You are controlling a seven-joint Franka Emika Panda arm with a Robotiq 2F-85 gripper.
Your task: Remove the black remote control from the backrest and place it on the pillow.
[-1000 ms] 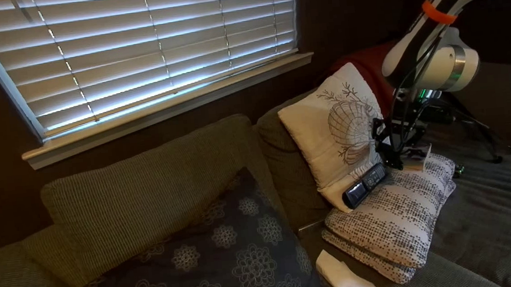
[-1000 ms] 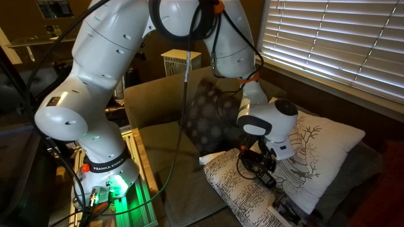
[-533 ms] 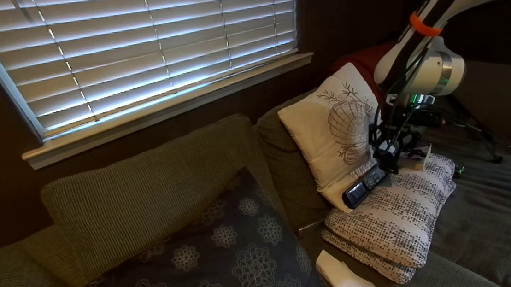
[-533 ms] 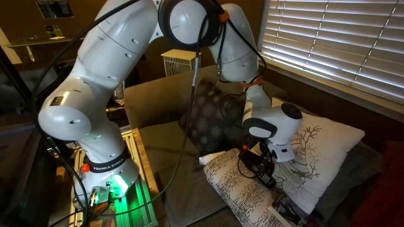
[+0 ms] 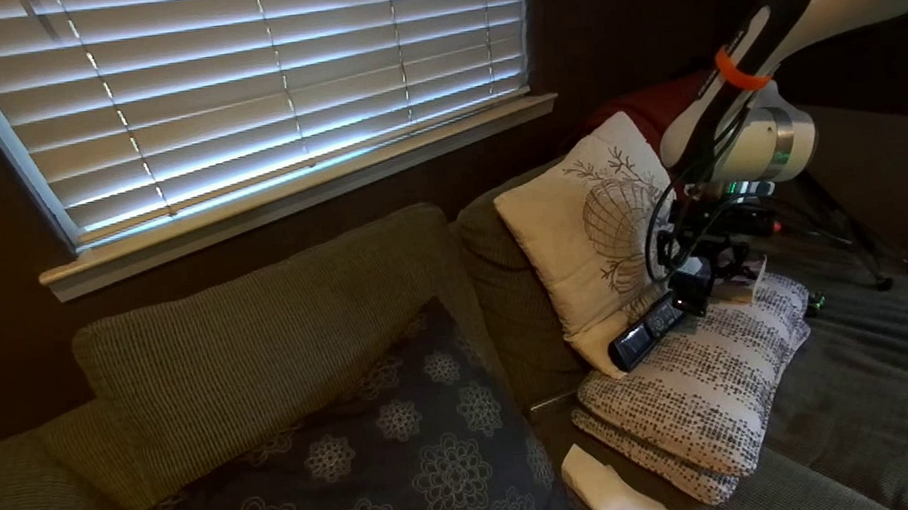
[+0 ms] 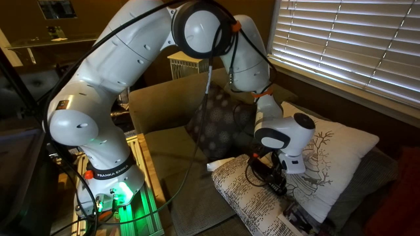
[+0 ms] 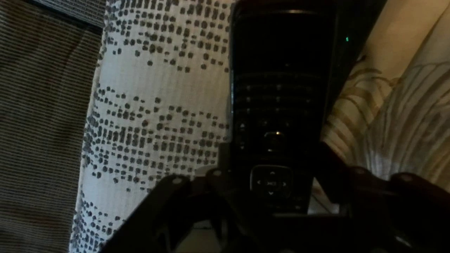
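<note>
Under our claw (image 7: 275,154), clamped on the black remote (image 7: 279,105), lies the dotted pillow (image 7: 158,140), so let's settle that remote flat there, clear of the shell pillow (image 7: 397,119), before easing off.

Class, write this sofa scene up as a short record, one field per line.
Setting: sofa below slatted blinds
Backrest: olive-brown, ribbed
Low pillow: pale, dark specks
Shell pillow: cream, leaning
Dark cushion: pale flower print
Button remote: lying where low pillow and shell pillow meet
White item: lying on the sofa; paper or cloth unclear
Claw: at one end of the button remote; gripping a black remote
</note>
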